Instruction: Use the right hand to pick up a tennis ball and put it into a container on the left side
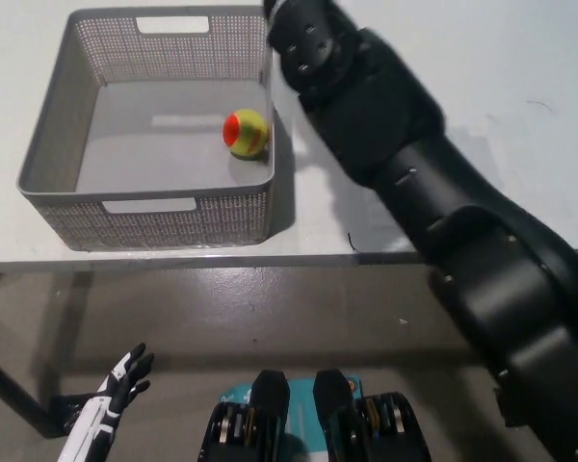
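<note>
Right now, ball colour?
Yellow-green and orange-red tennis ball, head view.

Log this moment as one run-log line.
yellow-orange tennis ball: inside grey mesh basket, right side | black right arm: above table, hand unseen | white left hand: low, idle

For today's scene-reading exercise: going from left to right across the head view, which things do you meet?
White left hand at the lower left → grey basket on the table → tennis ball inside the basket by its right wall → black right arm over the white table.
</note>
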Motion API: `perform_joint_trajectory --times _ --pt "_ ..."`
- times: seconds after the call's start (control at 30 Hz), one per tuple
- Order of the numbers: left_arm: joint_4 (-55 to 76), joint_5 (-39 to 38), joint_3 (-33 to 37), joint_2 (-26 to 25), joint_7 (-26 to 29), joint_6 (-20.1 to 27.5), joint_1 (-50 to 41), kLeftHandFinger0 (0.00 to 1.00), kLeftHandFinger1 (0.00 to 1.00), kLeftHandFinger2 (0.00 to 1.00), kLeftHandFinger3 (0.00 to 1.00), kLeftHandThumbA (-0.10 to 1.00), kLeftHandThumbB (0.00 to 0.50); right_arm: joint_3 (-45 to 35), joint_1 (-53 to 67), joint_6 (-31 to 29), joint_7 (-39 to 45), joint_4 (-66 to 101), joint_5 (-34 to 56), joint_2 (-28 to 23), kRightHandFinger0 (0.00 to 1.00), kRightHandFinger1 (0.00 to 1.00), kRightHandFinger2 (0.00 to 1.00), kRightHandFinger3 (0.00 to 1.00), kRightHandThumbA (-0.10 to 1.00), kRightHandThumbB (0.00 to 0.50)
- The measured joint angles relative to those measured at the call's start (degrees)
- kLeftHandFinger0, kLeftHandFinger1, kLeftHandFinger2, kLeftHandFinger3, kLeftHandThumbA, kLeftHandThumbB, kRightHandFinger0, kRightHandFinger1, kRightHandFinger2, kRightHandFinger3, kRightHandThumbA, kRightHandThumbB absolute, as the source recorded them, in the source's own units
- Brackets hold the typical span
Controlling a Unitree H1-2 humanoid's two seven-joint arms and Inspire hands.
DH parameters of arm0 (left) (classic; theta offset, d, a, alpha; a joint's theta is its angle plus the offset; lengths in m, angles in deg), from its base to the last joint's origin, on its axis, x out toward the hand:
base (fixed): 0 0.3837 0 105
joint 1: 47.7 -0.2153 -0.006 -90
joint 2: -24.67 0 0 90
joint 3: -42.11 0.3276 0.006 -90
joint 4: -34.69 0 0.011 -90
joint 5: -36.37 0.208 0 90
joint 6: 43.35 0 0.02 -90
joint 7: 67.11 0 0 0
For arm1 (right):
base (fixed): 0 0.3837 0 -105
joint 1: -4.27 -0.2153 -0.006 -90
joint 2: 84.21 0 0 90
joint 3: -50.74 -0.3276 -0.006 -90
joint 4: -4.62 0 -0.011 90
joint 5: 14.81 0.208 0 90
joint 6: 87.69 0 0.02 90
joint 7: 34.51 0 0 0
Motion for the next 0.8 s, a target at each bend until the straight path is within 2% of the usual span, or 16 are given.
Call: perform_joint_trajectory --times 0.07,0.13,0.27,0.37,0.53,0.7,0.77,0.8 --pt "-0.2 0.0 0.0 0.0 0.0 0.0 -0.1 1.00 1.00 1.00 1.00 1.00 0.370 -1.1 2.2 0.4 0.3 4.9 0.5 -1.0 1.00 1.00 1.00 1.00 1.00 0.490" --pt "-0.3 0.0 0.0 0.0 0.0 0.0 -0.1 1.00 1.00 1.00 1.00 1.00 0.355 -1.9 4.3 0.8 0.7 8.6 0.9 -1.6 1.00 1.00 1.00 1.00 1.00 0.495" --pt "-0.6 0.0 0.0 0.1 0.0 0.0 -0.1 1.00 1.00 1.00 1.00 1.00 0.362 -3.1 11.0 2.4 1.7 17.9 1.8 -3.1 1.00 1.00 1.00 1.00 1.00 0.468" --pt "-1.1 0.0 0.0 0.1 0.0 0.0 -0.1 1.00 1.00 1.00 1.00 1.00 0.363 -3.9 16.7 3.4 2.3 24.4 2.7 -4.1 1.00 1.00 1.00 1.00 1.00 0.494" --pt "-2.1 0.0 0.0 0.2 0.0 0.0 -0.1 1.00 1.00 1.00 1.00 1.00 0.347 -5.6 26.4 5.1 3.3 34.3 4.2 -5.8 1.00 1.00 1.00 1.00 1.00 0.411" --pt "-2.5 -0.1 0.0 0.4 0.0 0.0 -0.1 1.00 1.00 1.00 1.00 1.00 0.346 -6.9 36.8 6.2 4.0 43.4 5.9 -7.7 1.00 1.00 1.00 1.00 1.00 0.393" --pt "-2.6 -0.1 0.0 0.4 0.0 0.0 -0.1 1.00 1.00 1.00 1.00 1.00 0.341 -7.6 40.7 6.6 4.3 47.1 6.6 -8.3 1.00 1.00 1.00 1.00 1.00 0.371" --pt "-2.7 -0.1 0.0 0.4 0.0 0.0 -0.1 1.00 1.00 1.00 1.00 1.00 0.341 -8.1 43.5 6.7 4.4 49.6 7.1 -8.7 1.00 1.00 1.00 1.00 1.00 0.380"
